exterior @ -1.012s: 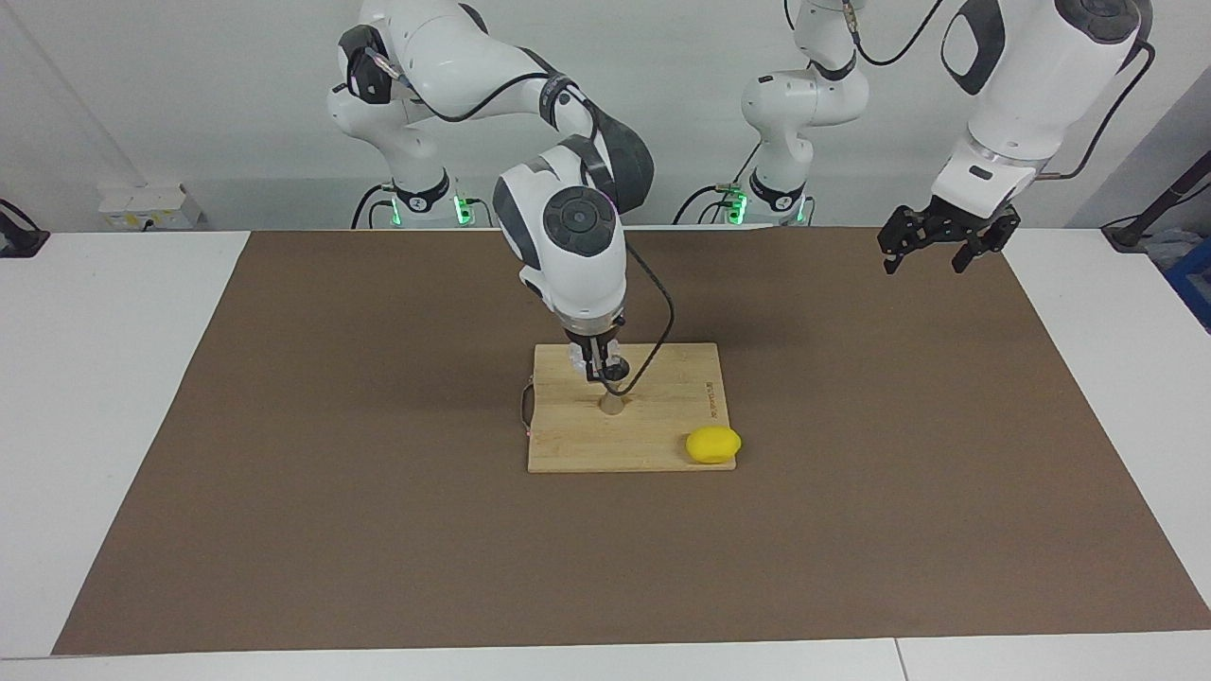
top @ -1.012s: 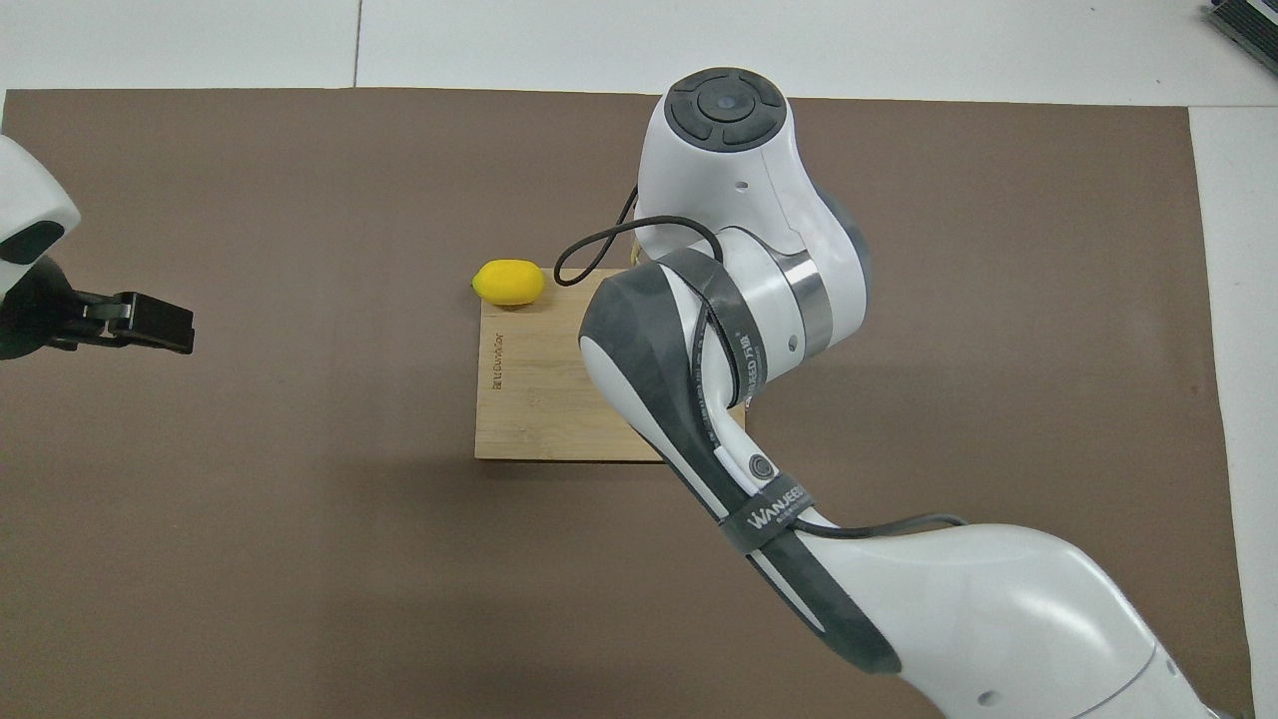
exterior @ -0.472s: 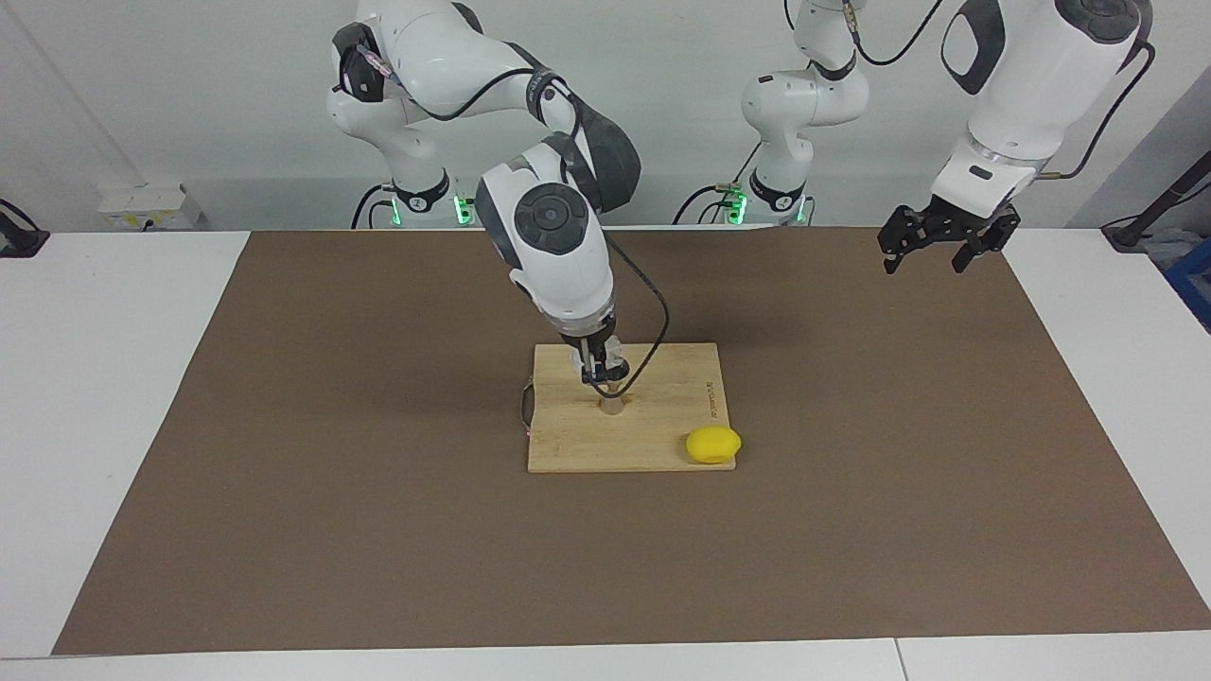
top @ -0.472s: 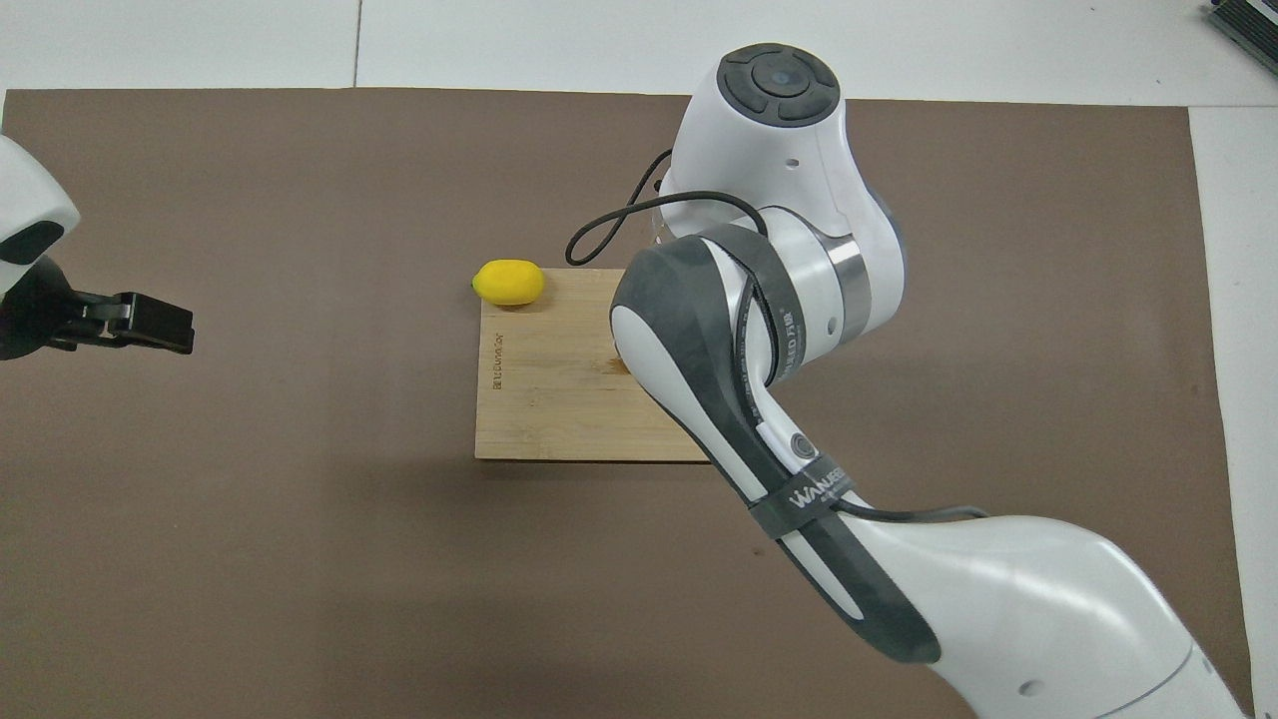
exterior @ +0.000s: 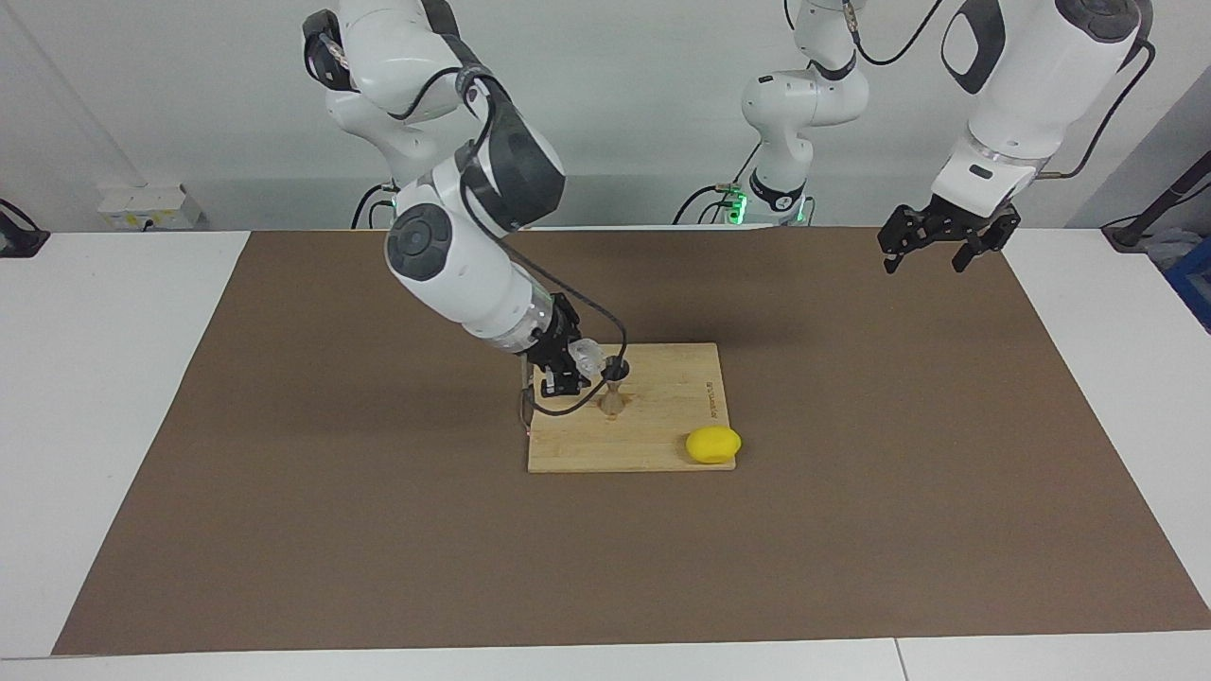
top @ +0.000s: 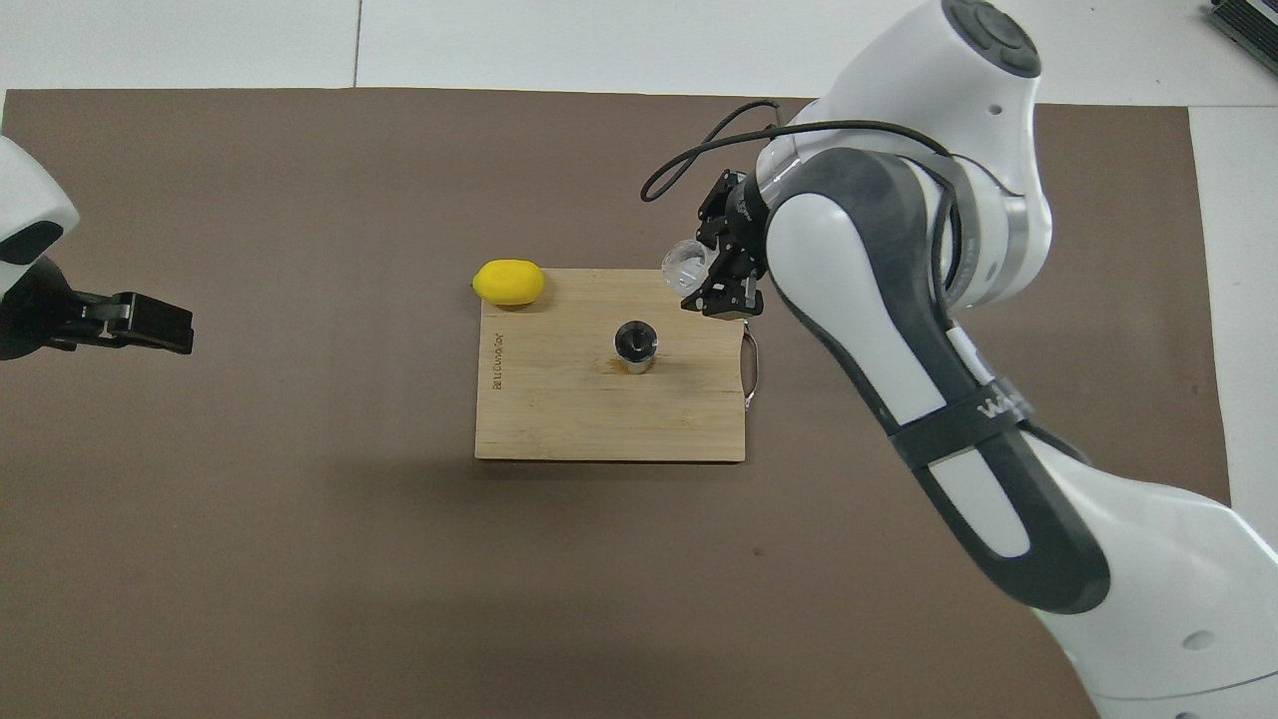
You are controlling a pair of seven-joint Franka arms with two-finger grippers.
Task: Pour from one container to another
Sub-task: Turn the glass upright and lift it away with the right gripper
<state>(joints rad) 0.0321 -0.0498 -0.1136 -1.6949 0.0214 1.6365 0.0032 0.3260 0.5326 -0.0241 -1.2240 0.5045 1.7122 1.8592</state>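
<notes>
The right tool (exterior: pixel 566 367) is clamped on the clear glass cup (exterior: pixel 587 356), tipped sideways above the cutting board (exterior: pixel 662 445) beside the metal jigger (exterior: pixel 613 399), which stands mid-board; a misaimed tilt could spill onto the board, or the tool could knock the narrow-waisted jigger over; lemon (exterior: pixel 713 445) sits at the board's corner; the left tool (exterior: pixel 935 248) waits, fingers spread, over the bench (exterior: pixel 284 530) edge.
</notes>
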